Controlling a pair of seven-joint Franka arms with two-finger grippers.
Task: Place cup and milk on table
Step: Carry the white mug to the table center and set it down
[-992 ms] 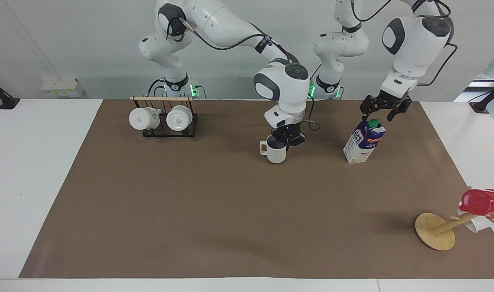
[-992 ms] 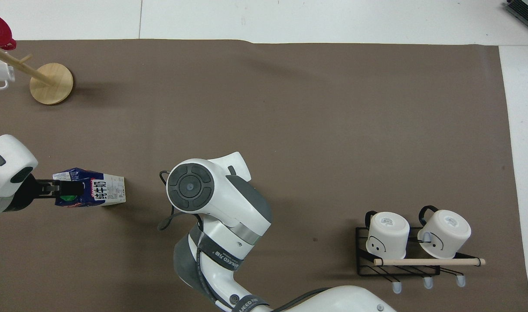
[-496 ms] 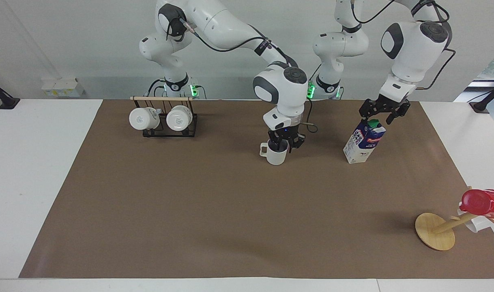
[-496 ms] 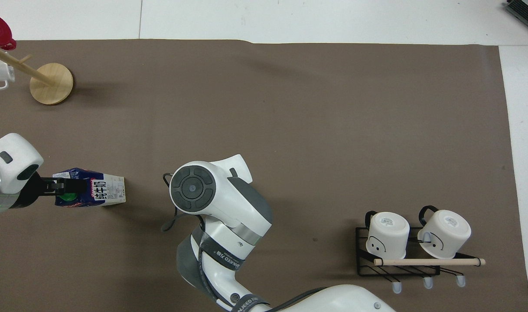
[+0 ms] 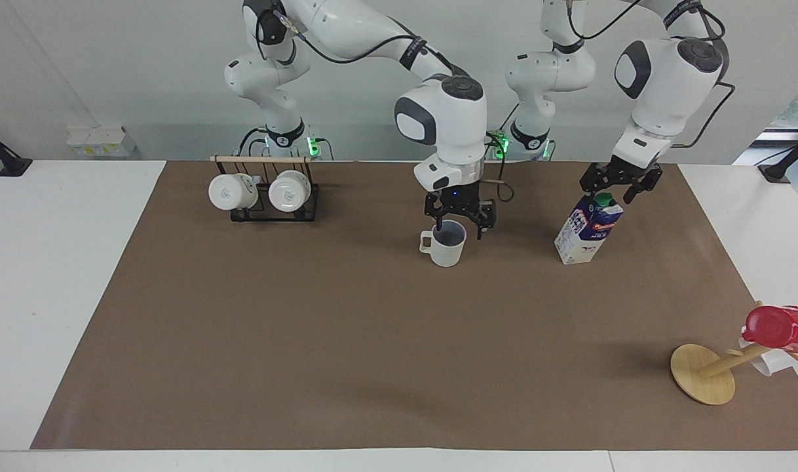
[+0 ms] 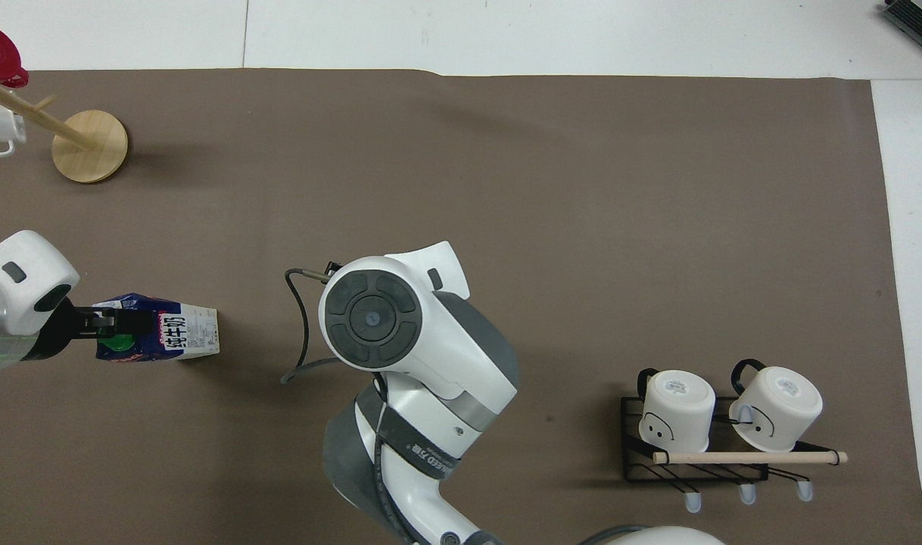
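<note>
Cup [image 5: 447, 244] and milk [image 5: 588, 229] stand released on table [image 5: 71, 262]; right gripper [image 5: 460, 223] and left gripper [image 5: 614, 189] fingers wide.

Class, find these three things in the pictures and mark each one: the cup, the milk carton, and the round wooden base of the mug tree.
cup [image 5: 447, 249], facing view, on its off-white outer wall.
milk carton [image 5: 586, 231], facing view, on its printed side.
wooden base [image 5: 699, 377], facing view, on the bare disc.

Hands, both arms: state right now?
Left hand: open, over the milk's cap, holding nothing.
Right hand: open, just above the cup, which stands on the table.
</note>
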